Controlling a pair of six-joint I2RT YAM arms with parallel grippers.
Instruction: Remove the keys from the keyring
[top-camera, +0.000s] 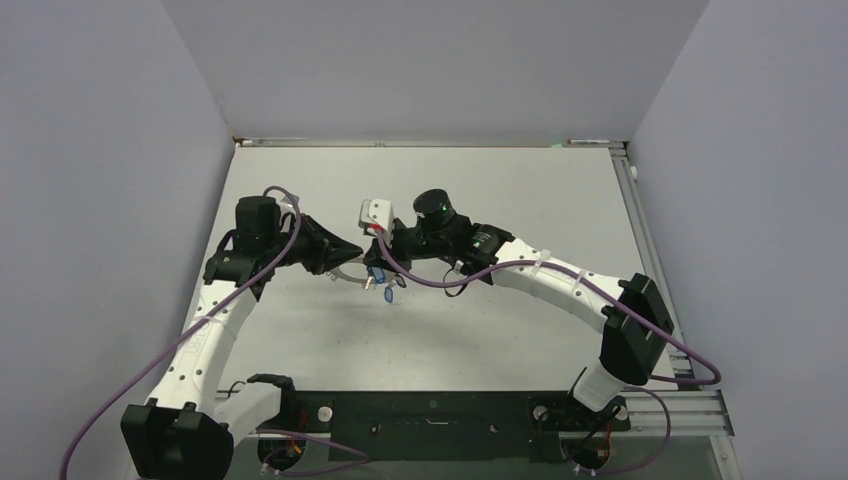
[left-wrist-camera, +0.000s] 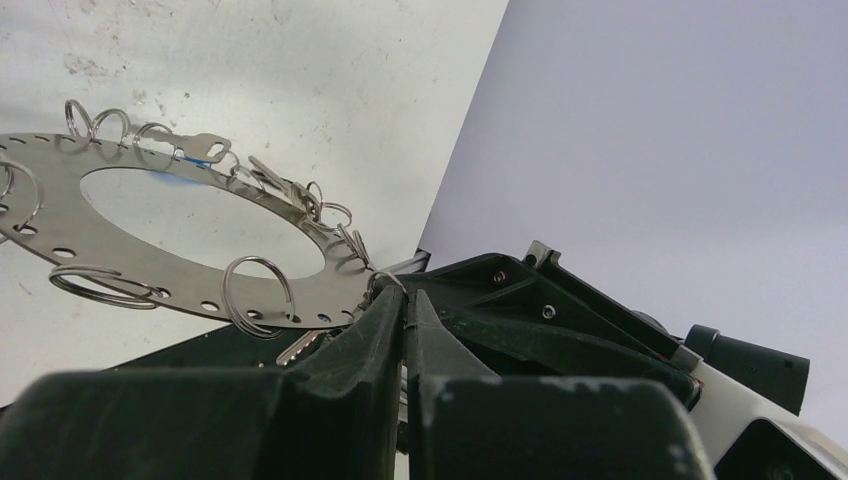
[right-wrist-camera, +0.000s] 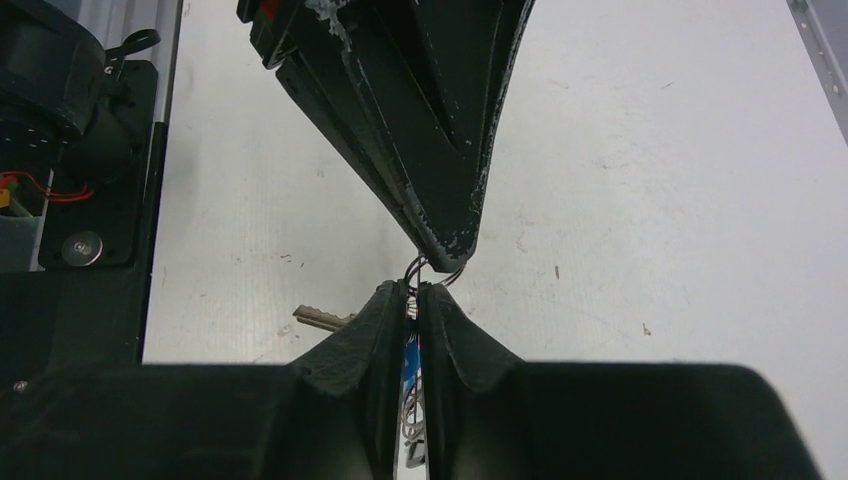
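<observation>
The keyring (left-wrist-camera: 190, 282) is a flat grey ring with small loops round its rim, held in the air between both grippers; from above it shows as a thin silvery strip (top-camera: 347, 272). My left gripper (left-wrist-camera: 405, 300) is shut on a rim loop of the ring. My right gripper (right-wrist-camera: 417, 290) is opening tip to tip against it on the same small loop (right-wrist-camera: 430, 268). Blue-headed keys (top-camera: 386, 291) hang below the grippers, and blue (right-wrist-camera: 411, 360) shows through the gap between the right fingers. A silvery key (right-wrist-camera: 320, 318) sticks out to the left. Another key (left-wrist-camera: 205, 148) lies on the ring's far rim.
The white table (top-camera: 500, 330) is scuffed, with grey walls on three sides. A metal rail (top-camera: 640, 200) runs along the right edge. The black base plate (top-camera: 430, 420) lies at the near edge. Purple cables loop off both arms.
</observation>
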